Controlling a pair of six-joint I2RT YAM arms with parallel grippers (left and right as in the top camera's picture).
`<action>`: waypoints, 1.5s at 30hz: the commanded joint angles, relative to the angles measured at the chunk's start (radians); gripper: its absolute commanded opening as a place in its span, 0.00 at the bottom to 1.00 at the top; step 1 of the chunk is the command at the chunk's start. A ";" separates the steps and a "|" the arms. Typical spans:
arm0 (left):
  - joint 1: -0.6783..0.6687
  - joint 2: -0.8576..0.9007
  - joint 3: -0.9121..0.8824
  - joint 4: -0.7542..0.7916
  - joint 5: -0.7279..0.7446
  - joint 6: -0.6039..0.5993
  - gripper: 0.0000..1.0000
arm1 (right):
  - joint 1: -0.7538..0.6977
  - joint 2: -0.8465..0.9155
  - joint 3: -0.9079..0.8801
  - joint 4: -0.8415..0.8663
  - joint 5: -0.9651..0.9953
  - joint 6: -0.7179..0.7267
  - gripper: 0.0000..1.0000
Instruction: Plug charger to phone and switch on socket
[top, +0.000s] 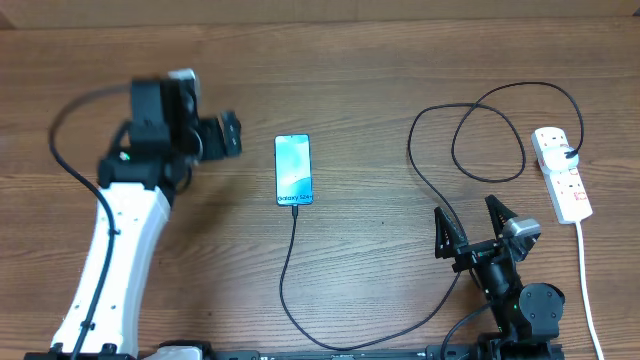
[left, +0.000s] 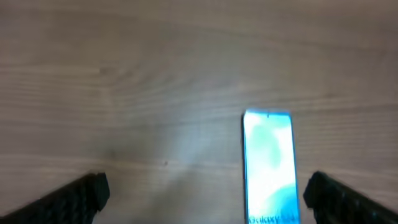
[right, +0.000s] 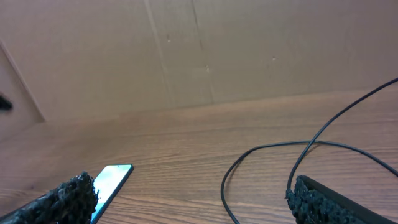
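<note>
1. The phone (top: 293, 170) lies screen-up on the wood-grain table (top: 380, 60), the charger (top: 285, 290) meeting its lower edge.
2. The socket (top: 562, 172) sits far right of the phone.
3. The left gripper (top: 228, 135) and right gripper (top: 468, 222) flank the phone, both spread wide and empty.
4. A cardboard wall (right: 186, 50) stands beyond the phone.

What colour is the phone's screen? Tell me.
Blue and white. The phone shows best in the left wrist view.

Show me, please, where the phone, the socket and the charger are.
phone (top: 293, 169), overhead view, middle of its screen.
socket (top: 562, 176), overhead view, middle of its white body.
charger (top: 294, 226), overhead view, cable stretch just below the phone.
</note>
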 joint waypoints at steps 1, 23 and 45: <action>0.000 -0.084 -0.238 0.192 0.055 0.015 1.00 | 0.005 -0.008 -0.010 0.004 0.000 -0.002 1.00; 0.000 -0.359 -0.919 0.875 0.053 -0.040 1.00 | 0.005 -0.008 -0.010 0.004 0.000 -0.002 1.00; 0.000 -0.824 -1.132 0.704 0.022 0.006 1.00 | 0.005 -0.008 -0.010 0.004 0.000 -0.002 1.00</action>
